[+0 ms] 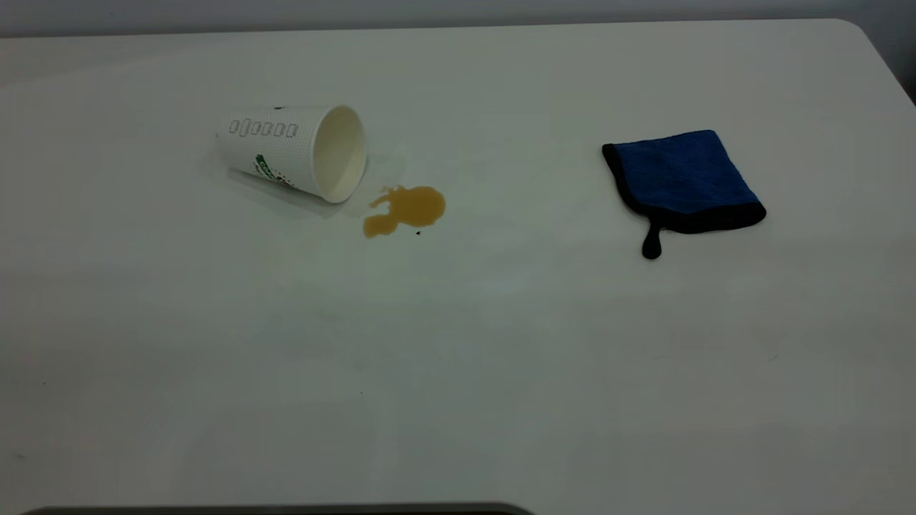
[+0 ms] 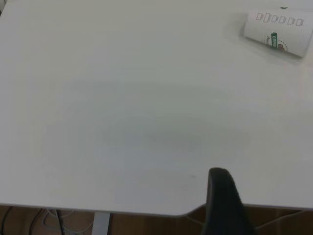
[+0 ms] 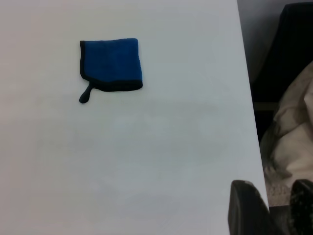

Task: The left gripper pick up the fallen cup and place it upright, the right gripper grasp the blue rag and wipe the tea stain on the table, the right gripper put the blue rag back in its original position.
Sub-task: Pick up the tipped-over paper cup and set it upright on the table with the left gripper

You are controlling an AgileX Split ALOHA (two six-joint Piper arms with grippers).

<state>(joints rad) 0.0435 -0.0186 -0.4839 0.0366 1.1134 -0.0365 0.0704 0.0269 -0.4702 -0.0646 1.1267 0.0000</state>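
Note:
The white dimpled cup [image 1: 297, 151] lies on its side at the back left of the table [image 1: 458, 343], its mouth facing right; it also shows in the left wrist view [image 2: 278, 33]. The amber tea stain [image 1: 406, 209] is a small puddle just in front of the cup's mouth. The blue rag [image 1: 683, 180] lies flat at the back right with its loop tab towards the front, and shows in the right wrist view [image 3: 111, 64]. My left gripper [image 2: 222, 196] hangs at the table's front edge, far from the cup. My right gripper [image 3: 272, 188] is open and empty at the table's right edge, far from the rag.
Neither arm shows in the exterior view. The table's edge [image 3: 247, 98] runs beside my right gripper, with pale fabric [image 3: 293, 132] and a dark object beyond it. Cables [image 2: 54, 218] hang below the front edge near my left gripper.

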